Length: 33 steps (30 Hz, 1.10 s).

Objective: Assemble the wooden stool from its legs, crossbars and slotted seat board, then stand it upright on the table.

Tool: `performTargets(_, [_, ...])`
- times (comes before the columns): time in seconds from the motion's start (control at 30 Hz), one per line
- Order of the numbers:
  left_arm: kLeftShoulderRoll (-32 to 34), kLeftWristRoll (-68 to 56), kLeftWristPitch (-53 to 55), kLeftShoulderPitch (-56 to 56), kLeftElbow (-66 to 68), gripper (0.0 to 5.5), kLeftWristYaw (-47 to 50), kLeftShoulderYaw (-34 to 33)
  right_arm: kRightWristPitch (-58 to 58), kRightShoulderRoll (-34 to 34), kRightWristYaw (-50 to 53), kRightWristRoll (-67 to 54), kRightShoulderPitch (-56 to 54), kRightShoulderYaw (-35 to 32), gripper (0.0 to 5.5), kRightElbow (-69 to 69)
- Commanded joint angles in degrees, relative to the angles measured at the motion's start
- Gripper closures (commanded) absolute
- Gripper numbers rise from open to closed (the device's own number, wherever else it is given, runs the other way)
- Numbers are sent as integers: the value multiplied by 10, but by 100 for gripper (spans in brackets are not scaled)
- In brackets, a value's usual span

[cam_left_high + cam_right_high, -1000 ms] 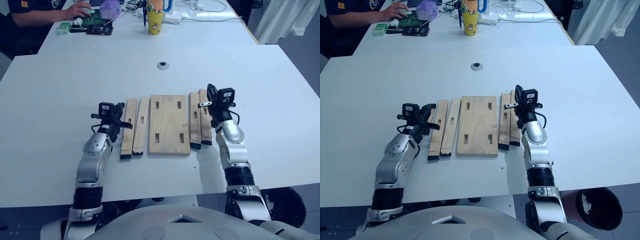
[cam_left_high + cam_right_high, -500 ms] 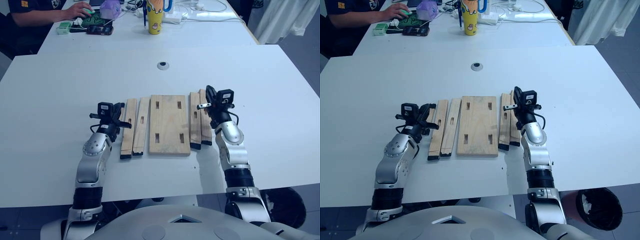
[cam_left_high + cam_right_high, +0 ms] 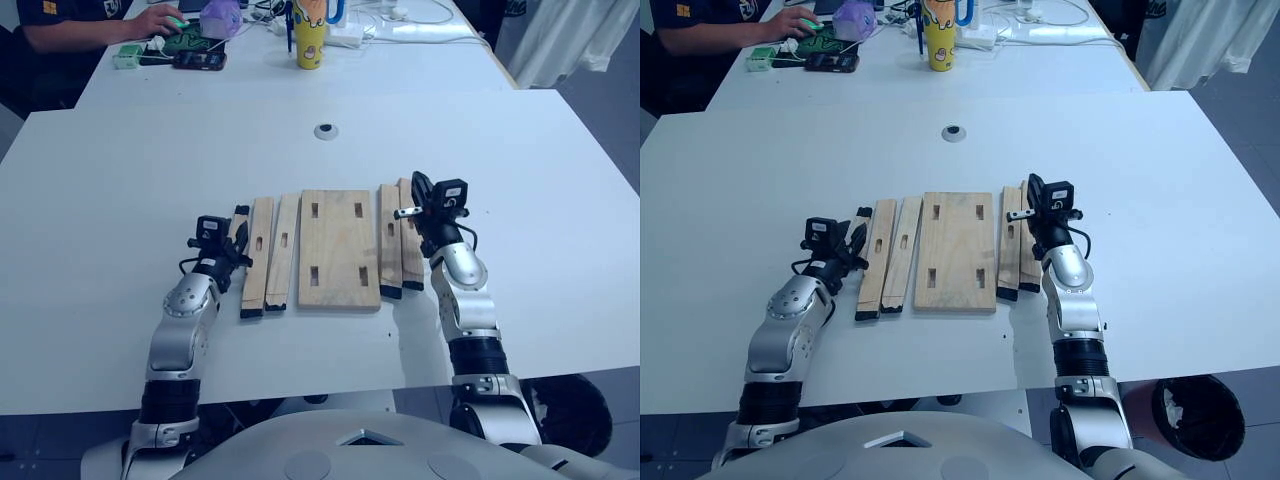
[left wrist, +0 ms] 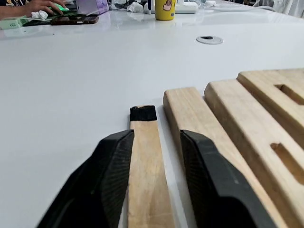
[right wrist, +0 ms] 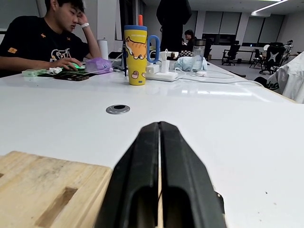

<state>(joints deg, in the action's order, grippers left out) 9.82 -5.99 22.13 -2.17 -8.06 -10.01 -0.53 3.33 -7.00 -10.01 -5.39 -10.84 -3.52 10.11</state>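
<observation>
The slotted seat board [image 3: 340, 248] lies flat at the table's middle. Left of it lie two slotted legs [image 3: 260, 255] [image 3: 283, 250] and a thin crossbar [image 4: 145, 156] with a black tip. My left gripper [image 4: 156, 137] is open, low over the table, one finger on each side of that crossbar. Two more wooden pieces [image 3: 390, 240] [image 3: 411, 235] lie right of the board. My right gripper [image 3: 418, 185] is shut with nothing in it, held over the far end of the outer right piece, and its closed fingers [image 5: 159, 142] point toward the far table.
A round cable grommet [image 3: 326, 131] sits in the table beyond the parts. On the far table stand a yellow mug [image 3: 309, 35] and clutter, with a person seated at its left. A bin [image 3: 1200, 415] stands below the table's right front corner.
My left gripper has opened over the thin crossbar. The right arm and the wooden parts have stayed put.
</observation>
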Motion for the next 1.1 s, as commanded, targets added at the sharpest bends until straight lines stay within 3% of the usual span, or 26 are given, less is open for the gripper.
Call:
performTargets(0.03, [18, 14, 22, -3, -1, 307, -3, 6, -8, 4, 4, 2, 2, 3, 550, -6])
performTargets(0.23, [26, 17, 41, -4, -10, 238, -7, 8, -7, 4, 6, 2, 3, 2, 550, -5])
performTargets(0.6, [26, 17, 93, -19, -21, 238, 3, -5, -10, 3, 4, 2, 3, 3, 550, -8])
performTargets(1.0, [27, 22, 97, -16, -17, 413, 5, -3, -10, 2, 5, 1, 1, 2, 550, -9])
performTargets(1.1, [27, 20, 89, -10, -17, 418, 4, -5, -13, 2, 5, -1, -1, 2, 550, -11])
